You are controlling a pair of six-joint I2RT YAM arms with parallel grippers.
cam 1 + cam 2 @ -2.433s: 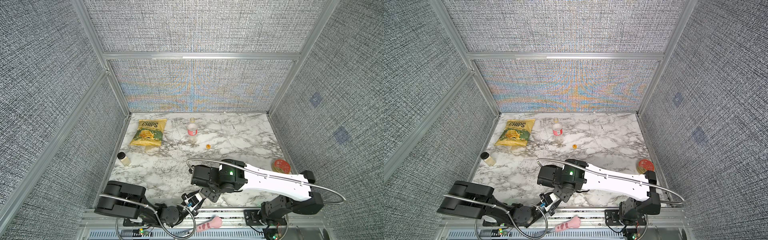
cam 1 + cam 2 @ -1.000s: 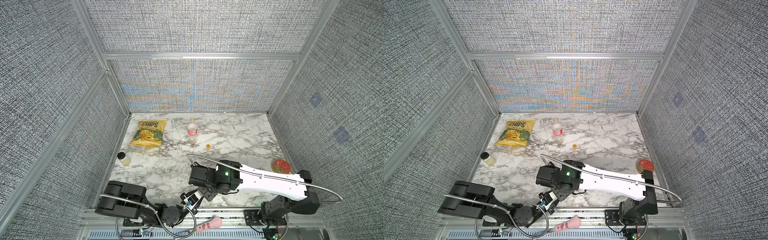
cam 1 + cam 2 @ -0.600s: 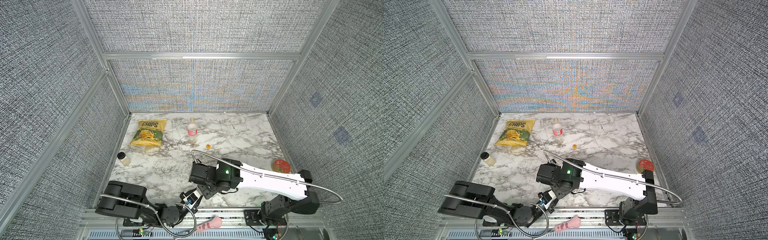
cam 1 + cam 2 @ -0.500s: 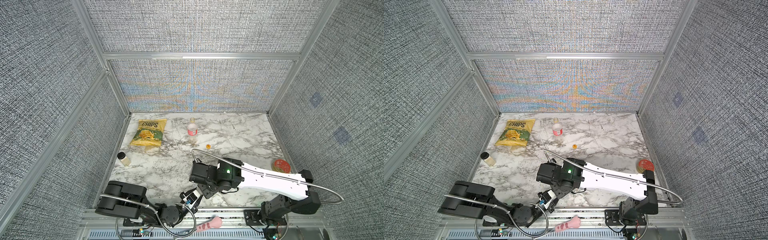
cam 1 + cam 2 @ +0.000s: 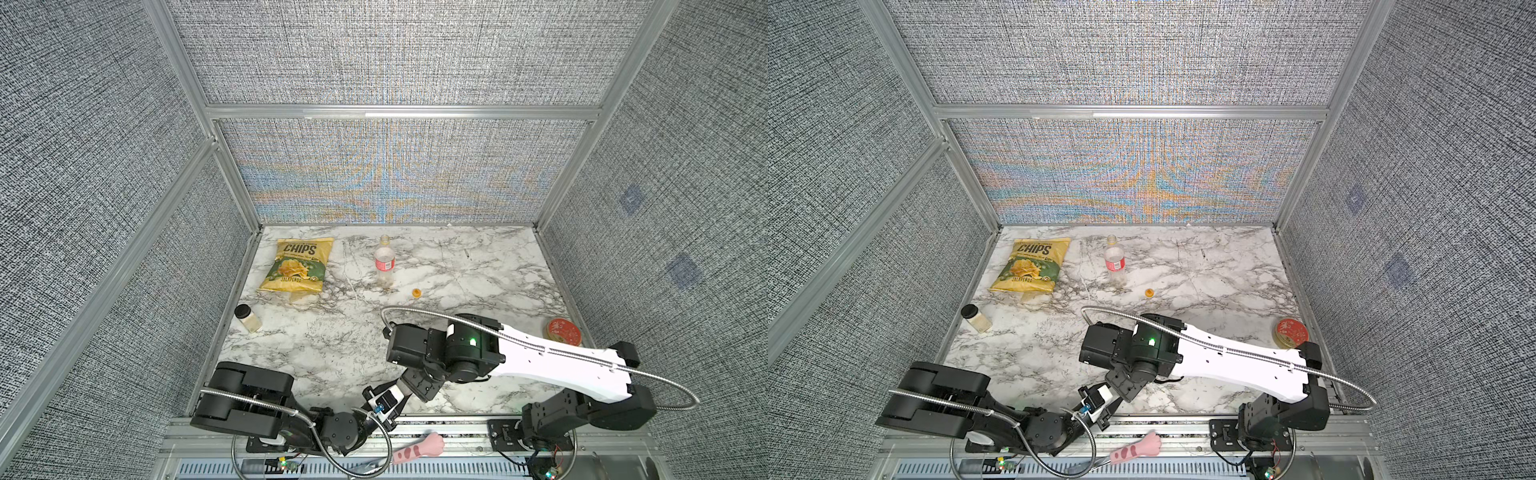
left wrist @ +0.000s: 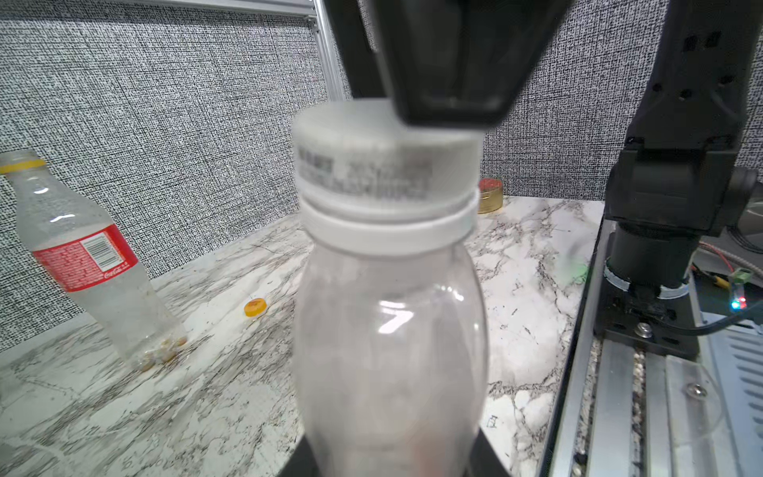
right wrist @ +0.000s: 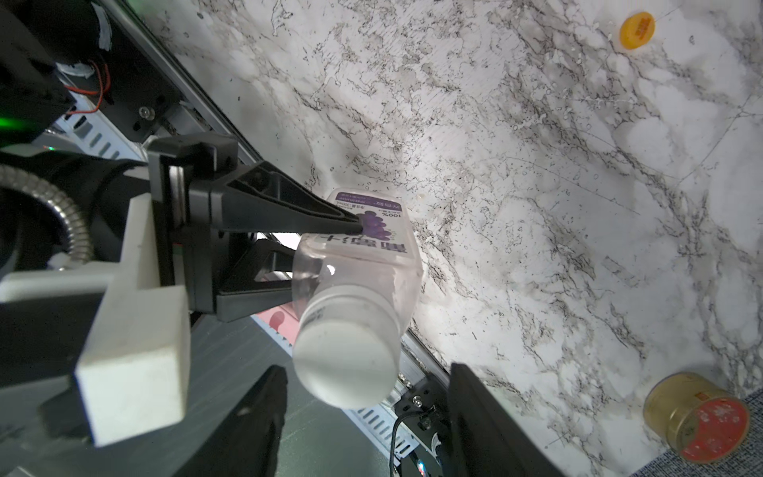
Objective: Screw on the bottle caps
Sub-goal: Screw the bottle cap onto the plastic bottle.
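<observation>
White arm (image 5: 552, 359) reaching low, right tool (image 7: 365, 371) straddling white cap (image 7: 342, 365)

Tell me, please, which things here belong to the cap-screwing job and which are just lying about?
For the job: squarish clear bottle, white cap on it, red-labelled bottle, orange cap.
Lying about: chips bag, black-lidded jar, red-lidded gold tin.
</observation>
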